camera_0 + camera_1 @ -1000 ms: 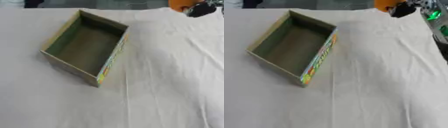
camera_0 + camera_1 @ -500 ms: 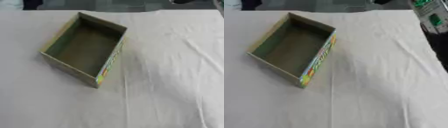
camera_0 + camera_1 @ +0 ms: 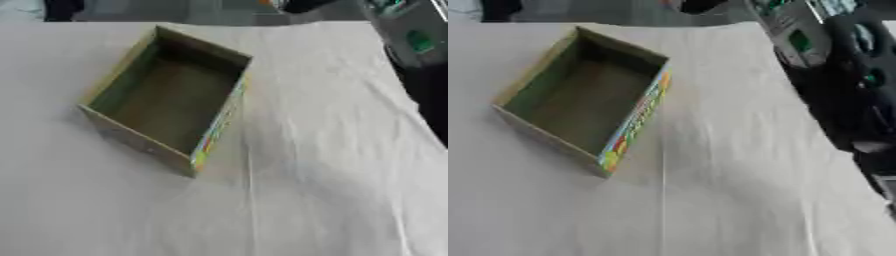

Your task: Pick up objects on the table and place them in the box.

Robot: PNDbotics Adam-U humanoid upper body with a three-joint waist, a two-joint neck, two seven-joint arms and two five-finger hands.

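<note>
White cloth (image 3: pixel 332 165), open box (image 3: pixel 166 117) at left, bare cloth on right

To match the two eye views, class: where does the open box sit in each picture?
Left eye view: the box sits left of centre, upper half.
Right eye view: box further left, upper half.
Shared landmark: the long cloth crease running down from below the box's right corner.
</note>
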